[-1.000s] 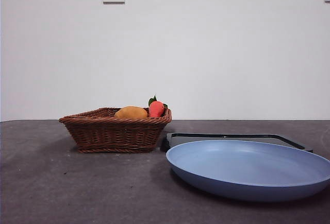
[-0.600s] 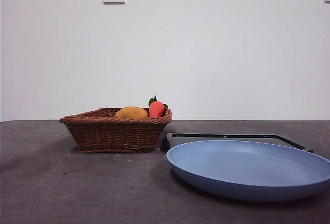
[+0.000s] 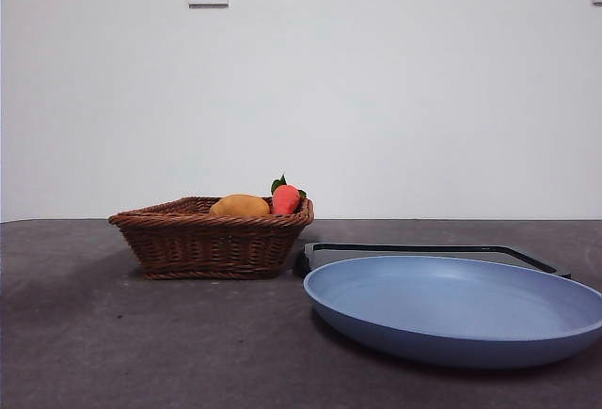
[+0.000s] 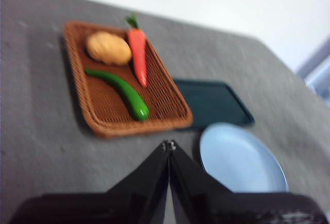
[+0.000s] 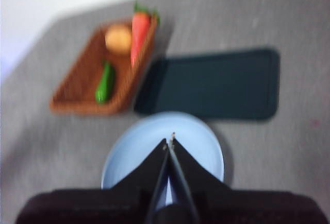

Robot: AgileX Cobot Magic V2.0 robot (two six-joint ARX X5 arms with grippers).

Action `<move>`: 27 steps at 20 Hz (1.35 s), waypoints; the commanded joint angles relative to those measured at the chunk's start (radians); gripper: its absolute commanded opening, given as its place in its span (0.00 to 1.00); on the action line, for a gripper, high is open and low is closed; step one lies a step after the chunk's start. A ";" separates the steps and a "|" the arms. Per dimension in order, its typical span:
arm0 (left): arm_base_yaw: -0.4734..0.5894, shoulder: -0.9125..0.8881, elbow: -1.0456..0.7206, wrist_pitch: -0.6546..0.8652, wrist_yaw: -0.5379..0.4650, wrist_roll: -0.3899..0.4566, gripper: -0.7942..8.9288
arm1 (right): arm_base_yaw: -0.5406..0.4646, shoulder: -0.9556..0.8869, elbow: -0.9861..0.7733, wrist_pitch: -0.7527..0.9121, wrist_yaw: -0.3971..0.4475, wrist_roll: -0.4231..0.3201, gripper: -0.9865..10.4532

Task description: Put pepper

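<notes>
The left gripper's (image 4: 168, 144) fingers were pressed together, tips touching, high above the bench (image 4: 46, 131) and holding nothing. The right gripper's (image 5: 169, 140) fingers were likewise pressed together and empty, hanging over the blue plate (image 5: 134, 154).

Against the front pictures from a moment before, nothing on the bench had shifted: the wicker basket (image 3: 212, 240), the plate (image 3: 456, 307) and the dark tray (image 3: 423, 251) behind it sat in the same places, and no arm had come into that view.

The front view, level with the bench, showed only the tops of the yellow-orange fruit (image 3: 239, 206) and the red-orange fruit (image 3: 285, 198) with its green leaves above the basket rim; the pepper was hidden behind the woven wall. Both wrist views looked down into the basket (image 4: 103, 105) and revealed it: the pepper (image 4: 121, 91), glossy dark green and slightly curved, lay flat on the basket floor, just beside the long red-orange fruit (image 4: 137, 54) and near the yellow-orange fruit (image 4: 108, 48). In the blurred right wrist view the pepper (image 5: 105, 83) lay in the basket (image 5: 77, 87), apart from the plate. The wrist views also showed the dark tray (image 5: 214, 84) as a flat rectangle lying beside the basket and behind the plate.
</notes>
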 commanded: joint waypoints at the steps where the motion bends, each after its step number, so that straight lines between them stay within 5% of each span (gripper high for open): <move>1: 0.001 0.041 0.068 -0.106 0.025 0.144 0.09 | 0.004 0.058 0.087 -0.151 -0.014 -0.165 0.09; 5: 0.000 0.088 0.139 -0.266 0.037 0.240 0.09 | 0.004 0.126 0.179 -0.356 -0.013 -0.282 0.09; 10: 0.000 0.093 0.150 -0.292 0.036 0.244 0.12 | 0.004 0.135 0.191 -0.380 -0.012 -0.293 0.10; 14: 0.000 0.095 0.150 -0.291 0.030 0.241 0.47 | 0.004 0.136 0.191 -0.377 -0.010 -0.265 0.35; 20: 0.001 0.097 0.150 -0.290 0.030 0.242 0.48 | 0.004 0.213 0.191 -0.370 -0.011 -0.250 0.37; 27: 0.001 0.097 0.150 -0.282 0.031 0.241 0.48 | 0.015 0.502 0.191 -0.227 -0.010 -0.237 0.37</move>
